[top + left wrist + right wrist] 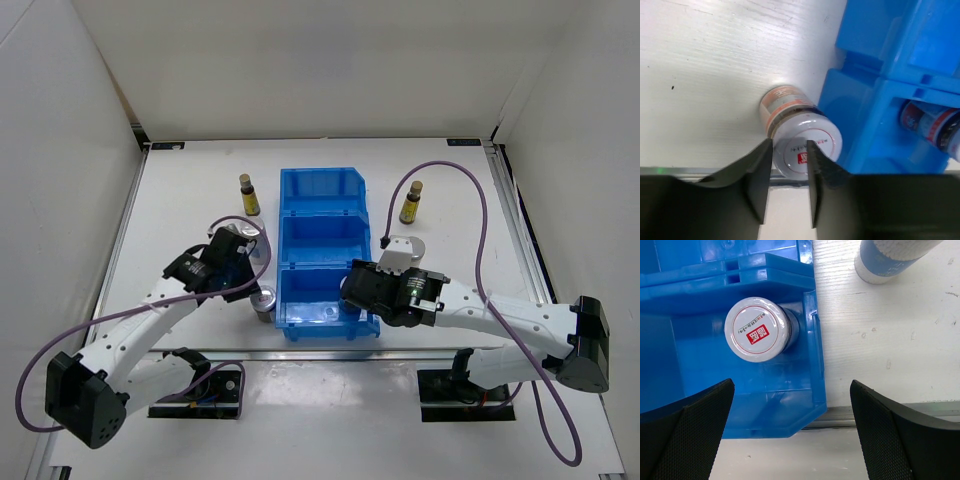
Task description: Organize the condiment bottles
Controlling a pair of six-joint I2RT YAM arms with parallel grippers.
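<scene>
Two amber bottles stand at the back, one left of the blue bin (248, 194) and one right of it (410, 203). One white-blue cylinder (252, 236) is partly hidden behind my left arm. The other (407, 250) stands right of the bin and also shows in the right wrist view (890, 257). One silver jar (263, 303) (800, 137) stands on the table against the bin's near-left corner. My left gripper (248, 283) (790, 150) hovers just over its lid, its jaws narrowly apart and empty. The other jar (325, 312) (757, 330) stands in the near compartment. My right gripper (355, 290) (791, 390) is wide open above that compartment's right edge.
The blue three-compartment bin (322, 185) (815, 365) sits mid-table; its middle and far compartments hold nothing that shows. White walls enclose the table on three sides. A metal rail (880, 412) runs along the near edge. Purple cables loop around both arms.
</scene>
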